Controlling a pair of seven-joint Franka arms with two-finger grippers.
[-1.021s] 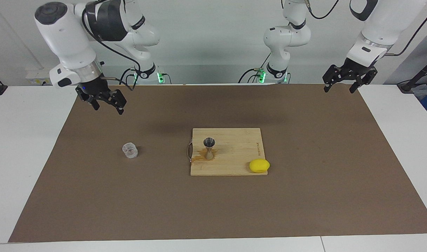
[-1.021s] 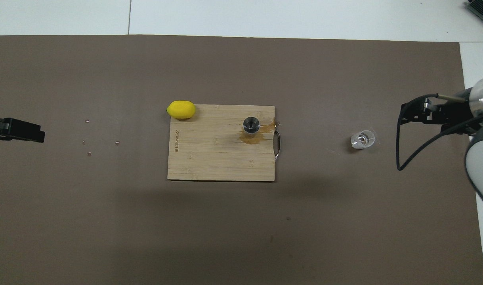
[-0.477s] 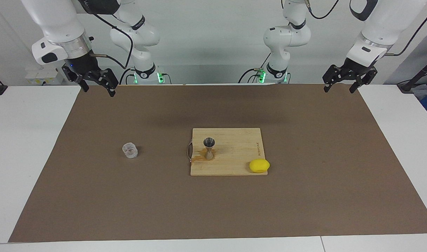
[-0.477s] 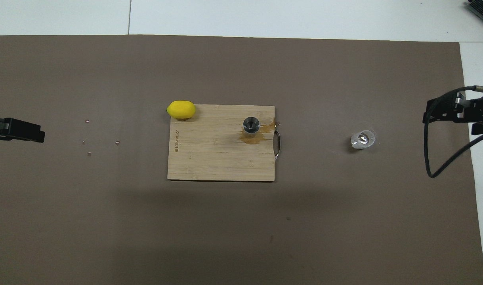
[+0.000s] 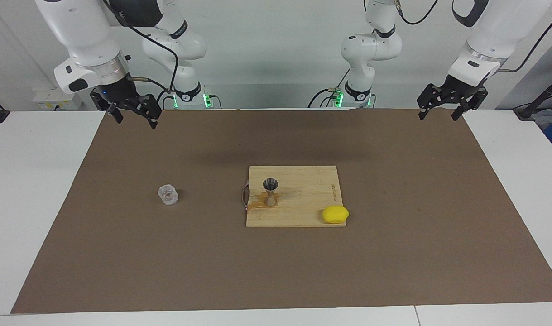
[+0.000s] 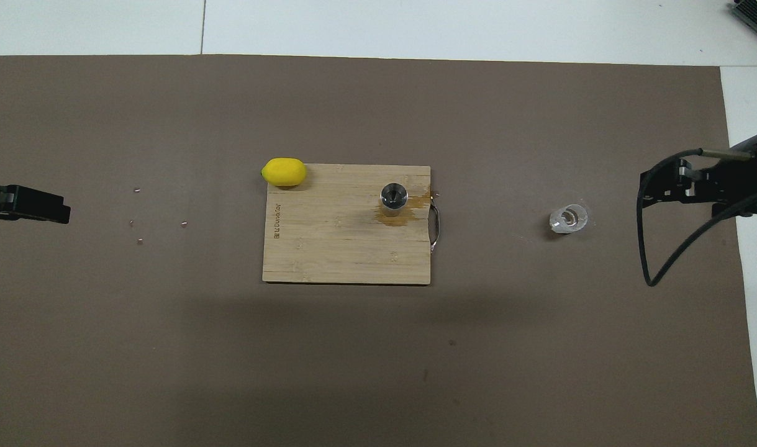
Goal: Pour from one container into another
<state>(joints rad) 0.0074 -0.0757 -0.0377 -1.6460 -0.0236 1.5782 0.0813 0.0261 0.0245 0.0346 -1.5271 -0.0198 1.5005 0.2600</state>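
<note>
Brown mat (image 5: pixel 393 253) bears the clear ribbed cup (image 5: pixel 168 194) — light, probably slippery; clasp its sides; right gripper (image 5: pixel 132 116) and left gripper (image 5: pixel 441 110) hang wide, empty.

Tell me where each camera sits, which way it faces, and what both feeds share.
Facing view: high across the table, looking at the robots; both arms show only their lower parts, the right pincer and left pincer open and raised over the brown mat.
Overhead view: above the robots' end, looking steeply down; only both pincers show.
Shared: cutting board, jigger standing by a brown spill, lemon, clear ribbed cup, half a turn apart.
</note>
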